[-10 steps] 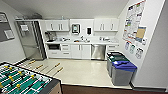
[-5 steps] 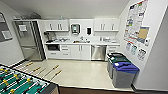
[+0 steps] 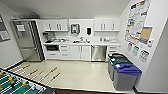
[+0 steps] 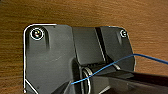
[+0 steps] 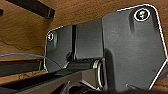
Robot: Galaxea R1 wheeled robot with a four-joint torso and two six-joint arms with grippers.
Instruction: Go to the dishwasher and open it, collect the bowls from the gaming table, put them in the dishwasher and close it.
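The dishwasher stands shut under the counter at the far wall, right of the white cabinet doors, with a steel front and a bar handle. The gaming table fills the near left corner of the head view, green field up and rods with handles pointing toward the room. The bowls are out of view. Both wrist views look down at brown wood floor past the robot's dark plate.
A steel fridge stands at the far left. A blue-lidded bin and a green-lidded bin line the right wall under posters. Pale open floor runs from the gaming table to the counter.
The whole head picture has shifted slightly, so the camera has moved a little toward the kitchenette. Nothing in the room has moved.
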